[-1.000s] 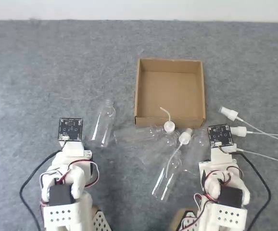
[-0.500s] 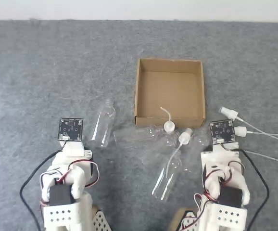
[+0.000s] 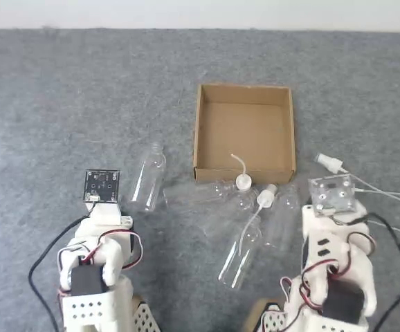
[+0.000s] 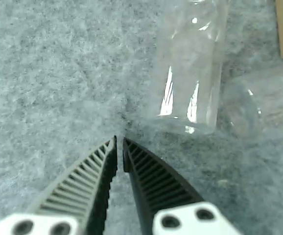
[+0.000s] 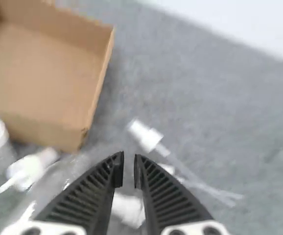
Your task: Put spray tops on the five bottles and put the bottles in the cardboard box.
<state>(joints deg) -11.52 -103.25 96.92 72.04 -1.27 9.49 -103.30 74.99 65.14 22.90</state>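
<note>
The open cardboard box (image 3: 243,135) stands empty on the grey carpet. Clear bottles lie uncapped before it: one at the left (image 3: 148,178), one along the box front (image 3: 200,194), one nearer the arms (image 3: 240,252). Loose spray tops lie at the box front (image 3: 243,181), beside it (image 3: 266,196) and to the right (image 3: 329,162). My left gripper (image 4: 119,139) is shut and empty, just short of a bottle's base (image 4: 193,68). My right gripper (image 5: 127,157) is shut and empty, raised above a spray top (image 5: 146,136), with the box corner (image 5: 38,88) beyond.
Grey carpet (image 3: 82,90) covers the table, bare to the left and behind the box. Thin dip tubes (image 3: 383,194) trail from the right-hand spray tops. A second bottle's base (image 4: 239,105) touches the one ahead of my left gripper.
The right arm has risen and swung forward and to the right, over the right-hand spray tops. The left arm and the bottles have kept still.
</note>
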